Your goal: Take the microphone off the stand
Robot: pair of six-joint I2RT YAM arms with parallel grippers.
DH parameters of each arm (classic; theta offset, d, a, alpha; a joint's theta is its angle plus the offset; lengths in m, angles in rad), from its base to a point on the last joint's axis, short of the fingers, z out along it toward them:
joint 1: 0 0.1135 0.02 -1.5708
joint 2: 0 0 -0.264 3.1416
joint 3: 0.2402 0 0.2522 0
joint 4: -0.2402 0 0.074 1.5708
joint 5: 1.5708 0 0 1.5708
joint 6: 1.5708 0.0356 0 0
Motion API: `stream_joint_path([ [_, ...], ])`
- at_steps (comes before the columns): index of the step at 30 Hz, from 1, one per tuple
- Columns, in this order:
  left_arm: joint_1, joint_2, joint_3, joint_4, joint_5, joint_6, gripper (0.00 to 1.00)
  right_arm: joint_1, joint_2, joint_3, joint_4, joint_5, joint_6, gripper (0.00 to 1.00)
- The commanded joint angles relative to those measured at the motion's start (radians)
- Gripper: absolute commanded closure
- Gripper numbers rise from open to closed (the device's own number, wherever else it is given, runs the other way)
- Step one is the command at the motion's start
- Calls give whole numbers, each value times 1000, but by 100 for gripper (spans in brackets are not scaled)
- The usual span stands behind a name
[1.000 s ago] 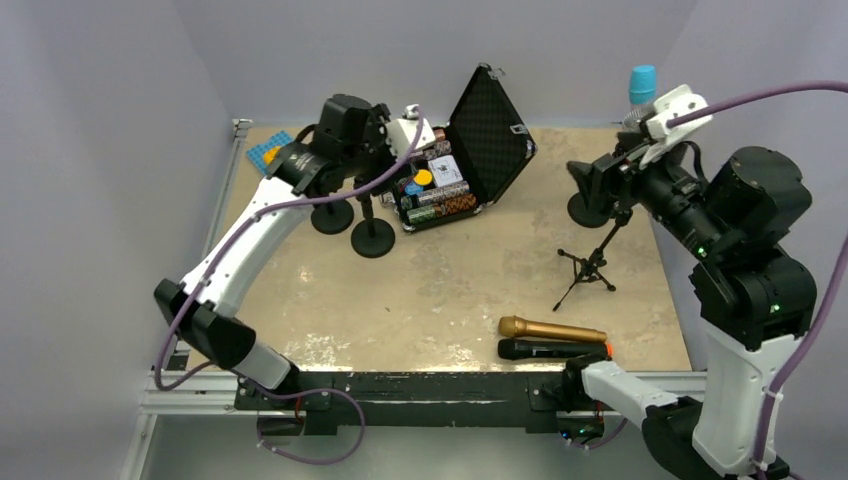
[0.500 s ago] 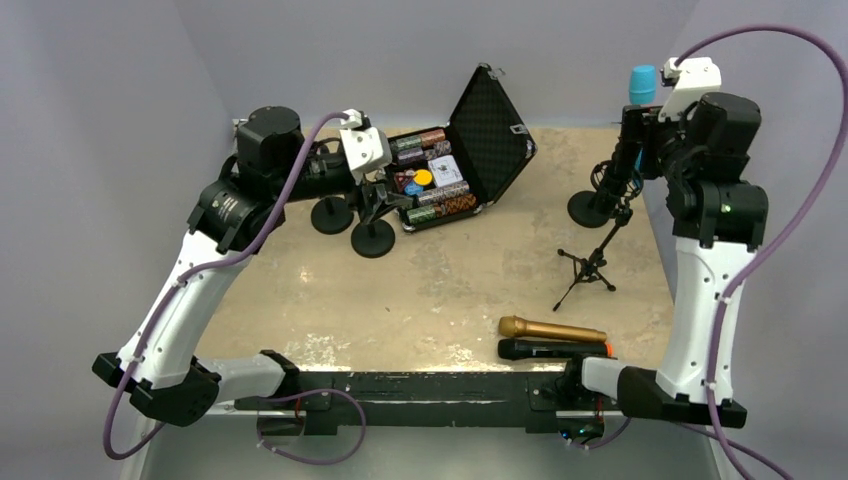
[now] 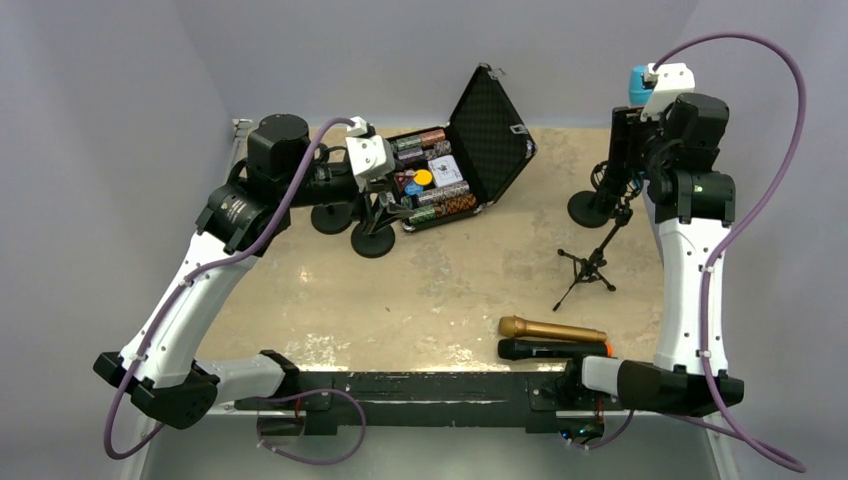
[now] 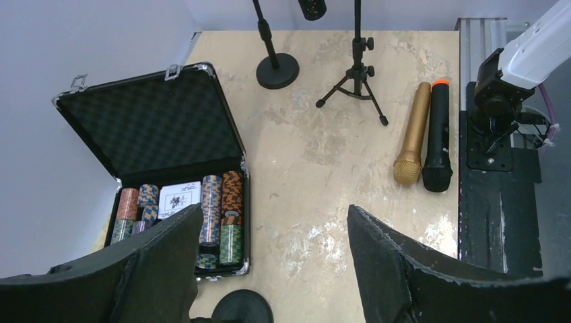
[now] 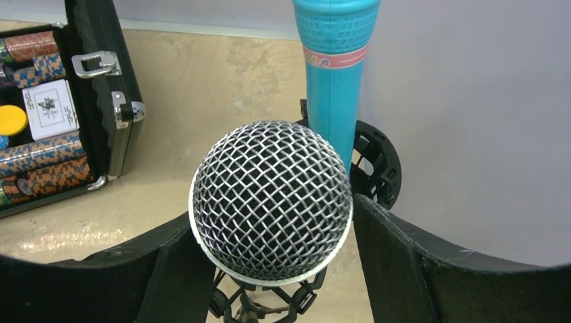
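Now that your right arm stands upright at the far right corner of the counter [image 3: 450,290], rather than held higher as it is a second back, the right pincer [image 5: 273,212] points down over the microphone [image 5: 269,182] you want. Its silver mesh head sits squarely between the two fingers in the right wrist view. The microphone is not yet out of the clip of its stand [image 3: 585,209], just in front of a blue microphone [image 5: 334,74] standing upright behind it.

The jaws are narrowing from their wider spread of a moment ago, and their inner faces lie right at the mesh on both sides. You cannot tell whether they press on it yet or only flank it.

Your left arm is raised too and barely shifts over the last half second. The left pincer [image 4: 275,212] hangs spread wide with nothing in it, above the round stand bases [image 3: 372,240] beside the open case [image 3: 490,125].

For the task, this reads as approach finished and grip under way, with nothing lifted. The round mesh may slip, and the stand could tip if you pull sideways rather than along the clip.
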Motion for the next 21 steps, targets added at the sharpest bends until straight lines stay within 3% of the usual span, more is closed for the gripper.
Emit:
stream_joint_path([
  [1,4,-21,-8,39,40,-32,18,-6,-31,-73,123,-13,-29,29],
  [6,3,-14,-9,47,55,-49,19,-7,-32,-111,124,-45,-30,43],
  [12,3,-13,-15,48,58,-55,19,-7,-75,-112,60,-242,-15,63],
  [17,3,-8,-16,59,69,-64,19,-6,-134,-137,-6,-429,-6,90],
  [21,3,-1,-19,66,79,-71,19,-6,-161,-146,-42,-528,1,96],
])
